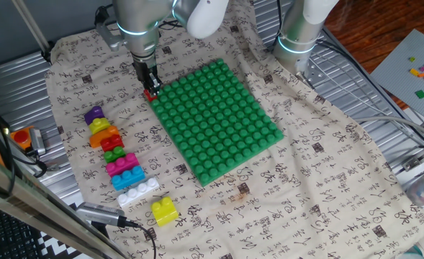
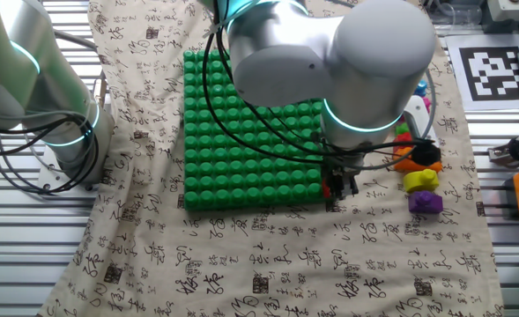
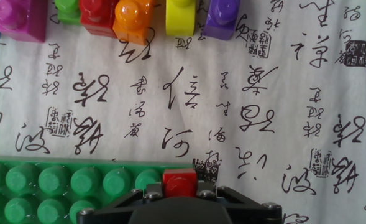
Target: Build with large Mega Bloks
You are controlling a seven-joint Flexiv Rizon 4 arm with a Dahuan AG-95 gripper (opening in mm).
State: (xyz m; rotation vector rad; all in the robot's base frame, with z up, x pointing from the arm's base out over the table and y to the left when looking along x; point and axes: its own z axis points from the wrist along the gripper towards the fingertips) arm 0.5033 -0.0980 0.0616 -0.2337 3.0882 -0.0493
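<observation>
My gripper (image 1: 150, 86) is shut on a small red Mega Blok (image 1: 151, 94) at the far-left corner of the green baseplate (image 1: 219, 119). In the hand view the red block (image 3: 180, 183) sits between the jaws at the baseplate's corner edge (image 3: 58, 180). Whether it rests on a stud I cannot tell. A row of loose blocks lies to the left on the cloth: purple (image 1: 93, 115), yellow (image 1: 98, 126), orange (image 1: 105, 137), green (image 1: 114, 152), pink (image 1: 122, 164), blue (image 1: 129, 176), white (image 1: 138, 191). A second yellow block (image 1: 164, 211) lies apart.
A second arm's base (image 1: 298, 39) stands behind the baseplate. A thin grey plate with tiny bricks (image 1: 420, 72) lies at the far right. An orange tool (image 1: 23, 137) sits beyond the cloth's left edge. The patterned cloth (image 3: 189, 106) covers the table.
</observation>
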